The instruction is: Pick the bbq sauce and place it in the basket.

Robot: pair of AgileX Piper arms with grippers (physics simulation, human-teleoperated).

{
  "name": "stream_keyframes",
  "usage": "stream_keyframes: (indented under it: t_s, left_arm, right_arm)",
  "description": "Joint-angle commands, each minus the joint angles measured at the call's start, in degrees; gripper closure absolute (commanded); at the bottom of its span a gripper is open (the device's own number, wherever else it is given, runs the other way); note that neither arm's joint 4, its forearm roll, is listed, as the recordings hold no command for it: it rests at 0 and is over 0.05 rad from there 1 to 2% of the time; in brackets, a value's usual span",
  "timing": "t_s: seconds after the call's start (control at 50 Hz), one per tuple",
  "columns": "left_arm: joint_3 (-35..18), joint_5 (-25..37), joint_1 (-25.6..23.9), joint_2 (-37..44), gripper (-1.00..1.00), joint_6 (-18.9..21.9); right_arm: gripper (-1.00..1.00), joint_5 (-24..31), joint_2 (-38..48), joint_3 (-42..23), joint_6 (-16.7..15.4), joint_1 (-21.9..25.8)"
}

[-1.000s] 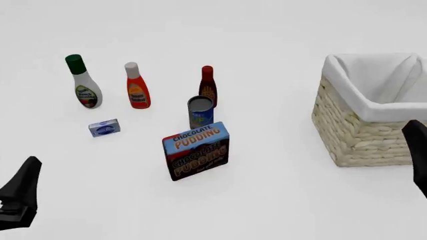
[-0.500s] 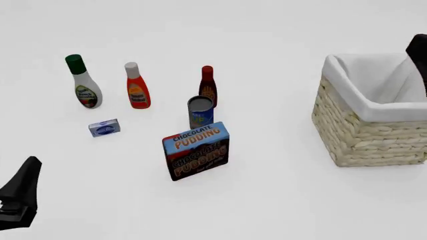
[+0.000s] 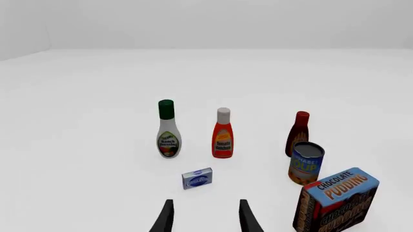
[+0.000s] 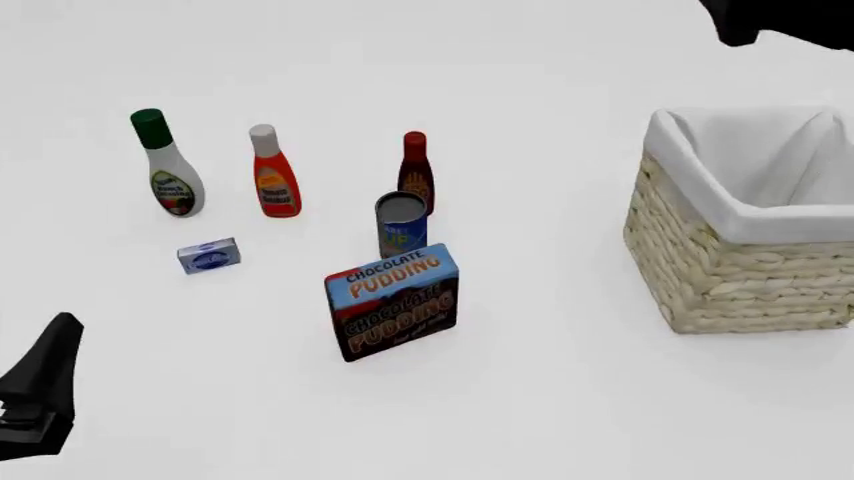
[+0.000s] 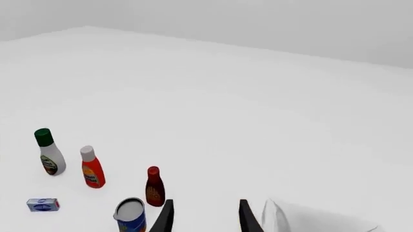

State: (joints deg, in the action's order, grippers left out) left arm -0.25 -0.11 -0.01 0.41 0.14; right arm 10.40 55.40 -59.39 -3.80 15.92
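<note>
Basket (image 4: 727, 270) sits at the table's right side, well apart from the rest. Pudding box (image 4: 392, 301) stands nearest me, a can (image 4: 402, 224) just behind it, and the bbq sauce (image 4: 415, 172) upright just behind the can. My right pincer (image 5: 204, 216) hangs high with fingers spread, gripping nothing; my left pincer (image 3: 205, 217) is spread and bare too.

Simulated tabletop scene, featureless white table (image 4: 561, 400), rendered grocery items, no room
</note>
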Motion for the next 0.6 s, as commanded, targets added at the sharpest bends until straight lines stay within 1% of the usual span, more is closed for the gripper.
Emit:
stream_keyframes:
  t_s: [0.02,0.1,0.2,0.34,0.36,0.4,0.44,0.5,0.6]
  left_arm:
    - [0.0,0.0,0.0,0.0,-1.00,0.0]
    - [0.0,0.0,0.0,0.0,-1.00,0.0]
    - [0.0,0.0,0.0,0.0,-1.00,0.0]
    - [0.0,0.0,0.0,0.0,-1.00,0.0]
    - [0.0,0.0,0.0,0.0,-1.00,0.0]
    - [0.0,0.0,0.0,0.0,-1.00,0.0]
    - [0.0,0.0,0.0,0.0,-1.00,0.0]
    - [0.0,0.0,0.0,0.0,-1.00,0.0]
    - [0.0,0.0,0.0,0.0,-1.00,0.0]
  right_arm:
    - [-1.00,0.3,12.7,-9.0,1.0,3.5]
    - [-1.00,-0.1,16.1,-11.5,0.5,4.1]
    - [-1.00,0.6,21.1,-15.9,1.4,4.8]
    - [-1.00,1.4,24.5,-19.3,1.7,6.3]
    - [-1.00,1.7,26.2,-21.1,1.9,6.3]
    - [-1.00,2.2,27.7,-22.5,1.5,6.8]
    - [-1.00,2.5,28.9,-23.7,2.5,6.9]
    - [-1.00,2.4,30.0,-24.3,1.7,7.4]
    - [-1.00,3.5,33.5,-27.1,2.5,8.0]
